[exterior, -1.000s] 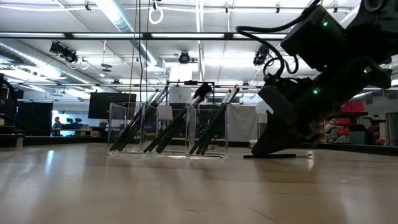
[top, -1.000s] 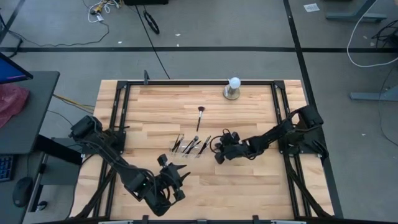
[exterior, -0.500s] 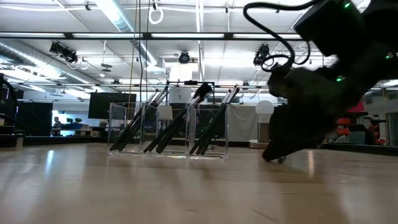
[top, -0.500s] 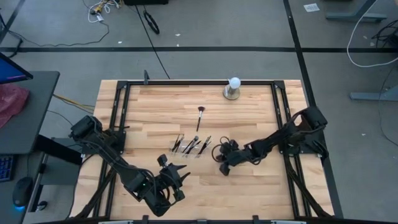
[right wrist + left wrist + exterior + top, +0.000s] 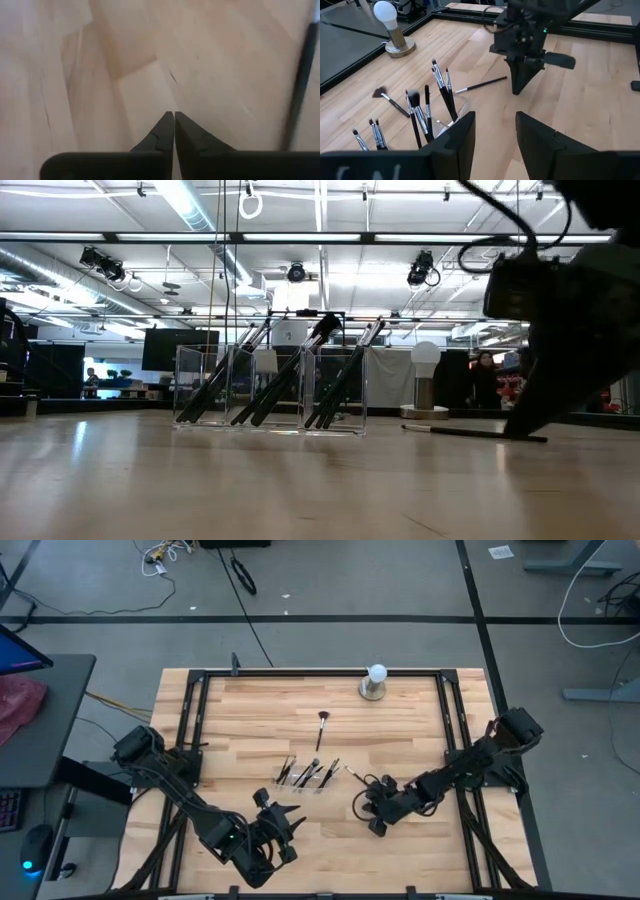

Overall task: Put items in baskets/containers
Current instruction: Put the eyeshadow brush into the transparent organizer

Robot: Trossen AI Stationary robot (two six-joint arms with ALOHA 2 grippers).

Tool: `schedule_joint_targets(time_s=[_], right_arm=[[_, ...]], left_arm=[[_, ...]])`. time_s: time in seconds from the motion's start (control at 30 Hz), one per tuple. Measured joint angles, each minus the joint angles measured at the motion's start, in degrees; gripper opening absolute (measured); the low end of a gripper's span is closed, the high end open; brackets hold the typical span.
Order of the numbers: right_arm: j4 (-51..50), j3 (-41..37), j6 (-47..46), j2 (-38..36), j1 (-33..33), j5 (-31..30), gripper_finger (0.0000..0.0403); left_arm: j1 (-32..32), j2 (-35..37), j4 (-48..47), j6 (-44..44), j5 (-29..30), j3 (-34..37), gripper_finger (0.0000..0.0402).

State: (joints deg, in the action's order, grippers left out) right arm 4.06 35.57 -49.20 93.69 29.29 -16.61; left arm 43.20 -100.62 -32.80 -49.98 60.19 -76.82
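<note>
A clear container [image 5: 308, 776] with three compartments stands mid-table. Several dark-handled brushes [image 5: 270, 385] lean upright in it. One loose brush [image 5: 481, 85] lies flat on the wood just right of the container, and a fan brush [image 5: 322, 724] lies farther back. My right gripper [image 5: 377, 827] is shut, pointing steeply down at bare wood, near and to the right of the loose brush and apart from it. My left gripper [image 5: 495, 140] hangs open near the front edge, aimed past the container at bare wood, with nothing between its fingers.
A white bulb on a round metal base [image 5: 374, 681] stands at the far edge. Black frame rails [image 5: 452, 710] run along the table's sides. Bare wood lies between the container and the near edge. A cable loop [image 5: 359, 806] hangs by the right wrist.
My right gripper has drawn away from the container's right side toward the table's near right, rising a little and tipping, its fingers shut throughout. The loose brush that lay under it now lies uncovered on the table. My left arm has kept still.
</note>
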Motion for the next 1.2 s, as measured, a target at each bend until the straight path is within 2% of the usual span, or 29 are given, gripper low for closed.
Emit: schedule_joint_targets(time_s=[0.17,0.37,0.47,0.57,0.63,0.77,0.87,1.03,1.2], right_arm=[[0.66,0.00,3.05,-1.09,2.27,-8.76,0.0048],[0.22,0.00,9.59,-0.99,3.12,-25.06,0.0132],[0.28,-0.31,15.86,-0.99,1.41,-27.51,0.0172],[2.86,-2.20,23.25,-0.99,-1.32,-23.19,0.0195],[7.84,-4.44,29.86,-0.99,-3.53,-17.97,0.0200],[18.05,-9.04,39.03,-0.94,-8.62,-6.58,0.0193],[22.11,-11.71,44.09,-0.94,-12.28,1.31,0.0180],[25.45,-13.75,48.91,-0.94,-17.13,7.87,0.0151],[28.19,-13.84,52.82,-0.92,-19.46,11.55,0.0126]], left_arm=[[0.00,0.00,0.04,0.00,0.00,0.00,0.0142],[0.00,0.02,0.04,0.00,0.02,0.00,0.0142],[0.00,0.02,0.02,0.00,0.02,0.00,0.0142],[0.00,0.06,0.02,0.00,0.02,0.00,0.0142],[0.00,0.07,0.03,0.00,0.02,0.00,0.0142],[0.00,0.07,0.02,0.07,0.02,0.00,0.0142],[0.00,0.07,0.00,0.09,0.02,0.00,0.0142],[0.00,0.07,0.00,0.22,0.02,0.00,0.0142],[-0.20,0.07,0.00,0.22,0.01,0.00,0.0142]])
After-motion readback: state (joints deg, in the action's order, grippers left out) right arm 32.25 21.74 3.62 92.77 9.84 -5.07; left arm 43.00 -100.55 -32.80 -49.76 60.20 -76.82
